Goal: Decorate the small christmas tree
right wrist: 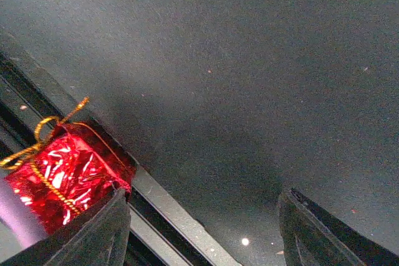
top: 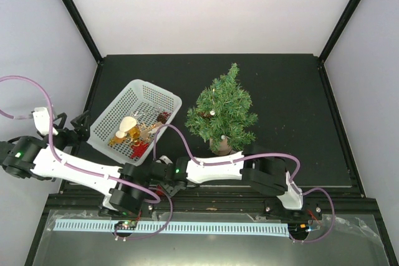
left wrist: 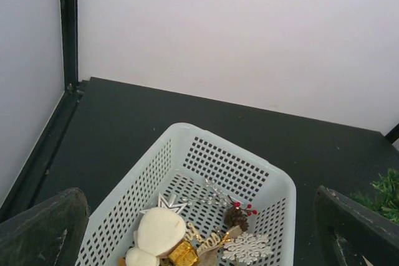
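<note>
The small christmas tree (top: 223, 113) stands upright on its wooden base (top: 221, 146) right of the white mesh basket (top: 156, 90); its needles show at the edge of the left wrist view (left wrist: 386, 194). My left gripper (top: 78, 126) is wide open at the basket's left side, nothing between its fingers (left wrist: 62, 222). The basket (left wrist: 218, 138) holds a white plush ornament (left wrist: 159, 232), gold gift (left wrist: 184, 253), snowflake (left wrist: 246, 247) and pine cone (left wrist: 237, 216). My right gripper (right wrist: 206, 228) is open low over the black mat, empty. A red foil gift (right wrist: 59, 175) lies just outside its left finger (right wrist: 106, 228).
A metal rail (right wrist: 174, 216) runs diagonally under the right gripper beside the red gift. White walls close in the black mat (top: 280, 104) at the back and sides. The right arm (top: 218, 169) stretches across in front of the tree's base.
</note>
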`<action>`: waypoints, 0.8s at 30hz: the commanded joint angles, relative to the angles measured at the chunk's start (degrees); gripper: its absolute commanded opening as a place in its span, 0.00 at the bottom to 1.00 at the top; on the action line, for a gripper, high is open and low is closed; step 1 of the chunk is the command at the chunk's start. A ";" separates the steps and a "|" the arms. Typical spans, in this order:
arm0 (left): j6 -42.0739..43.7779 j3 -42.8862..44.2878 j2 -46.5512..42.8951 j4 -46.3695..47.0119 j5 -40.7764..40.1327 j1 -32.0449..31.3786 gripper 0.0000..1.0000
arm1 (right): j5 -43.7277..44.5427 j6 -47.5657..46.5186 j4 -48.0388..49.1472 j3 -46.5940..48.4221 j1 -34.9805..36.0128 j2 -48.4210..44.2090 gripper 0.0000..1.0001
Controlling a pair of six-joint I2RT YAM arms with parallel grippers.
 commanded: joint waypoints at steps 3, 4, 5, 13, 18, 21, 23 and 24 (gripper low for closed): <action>1.24 3.74 1.06 -0.85 2.54 -0.86 0.99 | -2.51 -2.16 0.38 -0.41 0.15 0.25 0.65; 1.37 4.08 0.97 -0.93 2.57 -1.12 0.99 | -3.24 -2.56 0.41 -0.77 0.23 -0.06 0.65; 1.32 4.48 0.98 -0.86 2.64 -1.40 0.99 | -4.28 -3.27 0.71 -1.27 0.47 -0.41 0.66; 0.37 6.15 1.72 -0.83 2.86 -3.68 0.99 | -10.02 -8.20 0.83 -1.71 3.07 -2.30 0.66; 2.49 5.61 0.61 -0.89 0.90 -6.42 0.99 | -14.23 -9.29 3.19 -2.53 4.09 -3.75 0.67; 3.76 4.47 -1.73 -0.92 -1.08 -9.20 0.99 | -15.87 -9.50 5.72 -3.43 4.19 -4.86 0.67; 4.03 3.78 -3.30 -0.93 -1.82 -10.80 0.99 | -15.56 -9.60 6.64 -2.96 4.13 -4.83 0.68; 3.88 3.55 -3.90 -0.93 -2.19 -11.39 0.99 | -15.40 -9.64 6.71 -2.38 4.19 -4.59 0.68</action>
